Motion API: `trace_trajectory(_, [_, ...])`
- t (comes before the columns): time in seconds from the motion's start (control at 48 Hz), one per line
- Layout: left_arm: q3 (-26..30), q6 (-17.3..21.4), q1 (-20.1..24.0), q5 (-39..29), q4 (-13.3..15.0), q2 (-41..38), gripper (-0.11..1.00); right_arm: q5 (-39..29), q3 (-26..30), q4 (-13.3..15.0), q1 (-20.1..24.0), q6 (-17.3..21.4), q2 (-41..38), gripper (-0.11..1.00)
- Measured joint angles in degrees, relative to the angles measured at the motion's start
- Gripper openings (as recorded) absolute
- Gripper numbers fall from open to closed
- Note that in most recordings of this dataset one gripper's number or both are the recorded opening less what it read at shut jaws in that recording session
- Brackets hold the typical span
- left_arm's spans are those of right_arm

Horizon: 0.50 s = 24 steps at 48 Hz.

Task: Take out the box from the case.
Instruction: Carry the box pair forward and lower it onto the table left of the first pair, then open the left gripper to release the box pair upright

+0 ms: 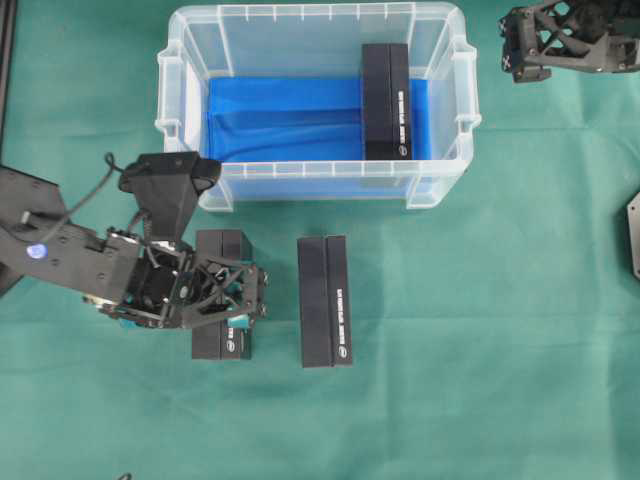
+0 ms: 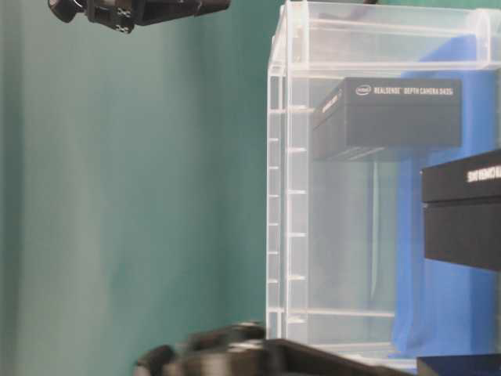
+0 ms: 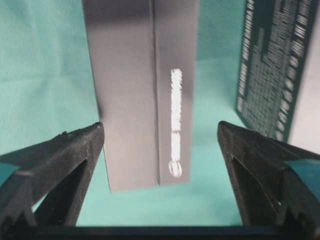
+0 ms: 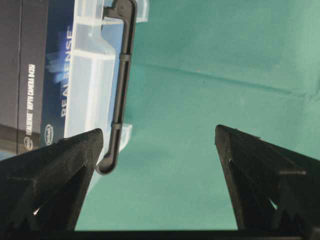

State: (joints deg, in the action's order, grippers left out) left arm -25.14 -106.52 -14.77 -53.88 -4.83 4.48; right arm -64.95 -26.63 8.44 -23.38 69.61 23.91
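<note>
Item 1: large rectangular translucent clear plastic case (image 1: 190, 70) with rim handles and a blue lining (image 1: 280, 115) on its floor, standing on the green cloth-covered table (image 1: 480, 330) at the 12 o'clock side of the overhead view.

Item 2: black rectangular cardboard box with white lettering (image 1: 386, 100), inside the case on the blue lining at its 3 o'clock end, long axis running 12 to 6 o'clock. The table-level view shows the lettering "REALSENSE DEPTH CAMERA" (image 2: 387, 117) through the clear wall.

Item 3: second black rectangular box of the same kind (image 1: 324, 300), lying on the cloth outside the case, at 6 o'clock from it and apart from its wall.

Item 4: third black box (image 1: 222, 250), on the cloth at 9 o'clock from item 3, apart from it, partly covered by the left gripper. The left wrist view shows it (image 3: 145, 90) lying between the fingers with a gap only on the right.

Item 5: left gripper (image 1: 235, 300), at 7 o'clock in the overhead view, above the third box. Jaws spread wide.

Item 6: right gripper (image 1: 520, 50), at 1 o'clock in the overhead view, just outside the case's 3 o'clock end, well above the cloth. Jaws spread wide, nothing between them; the right wrist view shows the case's rim and a black handle clip (image 4: 120, 85) at 10 o'clock.
</note>
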Motion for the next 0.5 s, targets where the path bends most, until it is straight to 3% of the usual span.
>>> trace_trajectory(0.229, [4.66, 0.00, 0.00, -9.05, 0.00, 3.16, 0.94, -0.09, 0.00, -0.09, 0.00, 0.00, 0.00, 0.92])
trace_trajectory(0.5, [7.91, 0.00, 0.00, -13.54, -0.26, 5.10, 0.94, 0.00, 0.00, 0.00, 0.09, 0.00, 0.00, 0.92])
